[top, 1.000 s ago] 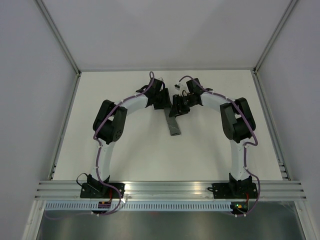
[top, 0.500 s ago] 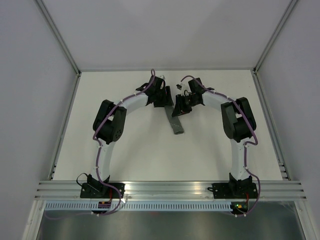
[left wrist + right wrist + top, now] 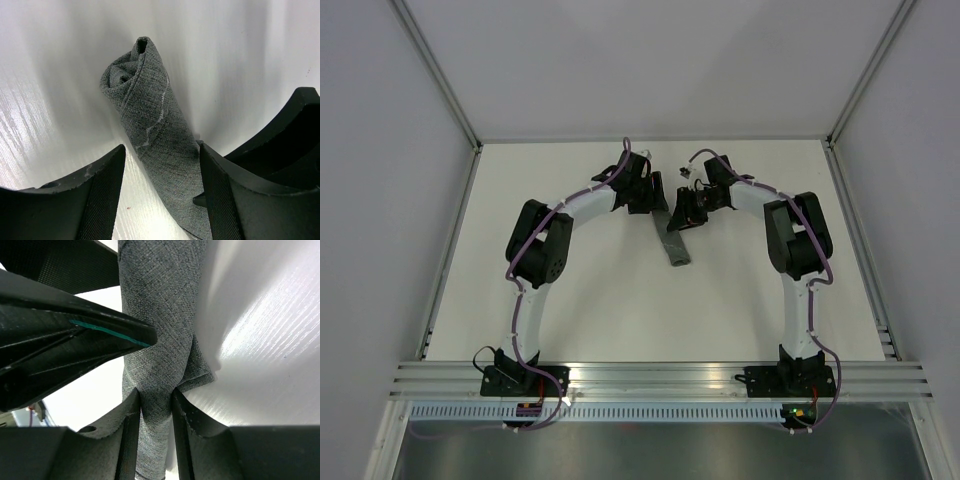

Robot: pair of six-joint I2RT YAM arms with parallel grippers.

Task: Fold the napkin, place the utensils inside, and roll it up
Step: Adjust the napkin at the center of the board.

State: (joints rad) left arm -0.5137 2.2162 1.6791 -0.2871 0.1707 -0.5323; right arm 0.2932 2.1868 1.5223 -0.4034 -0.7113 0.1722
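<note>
Since the napkin (image 3: 673, 245) already lies as a tight roll on the surface (image 3: 600, 300) btw both arms, this looks like the tail end of rolling imo. Right jaws are pinched on one end of it, left jaws gape wide astride the roll w/o squeezing. Next: let go gently so it doesn't unwind

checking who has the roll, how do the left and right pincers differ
The left pincer stands wide open, straddling the rolled napkin; the right pincer is closed on it. The left leaves the cloth slack, the right squeezes it narrow. Both are black, at the same roll.
</note>
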